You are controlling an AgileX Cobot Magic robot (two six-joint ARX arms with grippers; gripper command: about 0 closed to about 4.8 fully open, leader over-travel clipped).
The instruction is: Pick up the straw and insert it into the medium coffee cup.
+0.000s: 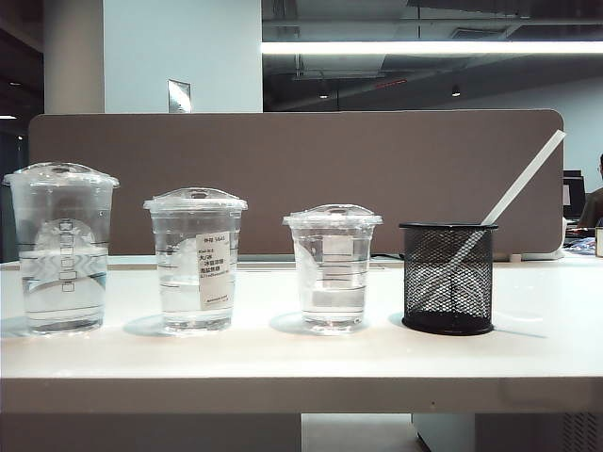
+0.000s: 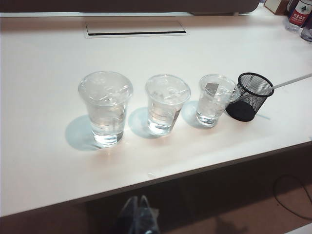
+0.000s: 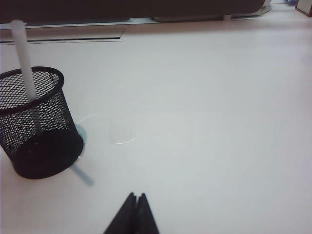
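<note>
nothing of the task is done yet, as i read it. the straw [image 1: 521,181] leans in the black mesh holder [image 1: 447,278], untouched, its top tilted away from the cups. the medium coffee cup [image 1: 196,262] stands two places from the holder, past the shortest cup [image 1: 332,266], lid on and no straw in it. my left gripper [image 2: 138,217] hangs off the table [image 1: 283,358] edge on the cups' side, fingers together, empty. my right gripper [image 3: 134,213] sits near the holder, pinched closed, empty. left: grasp, lift, carry, insert.
</note>
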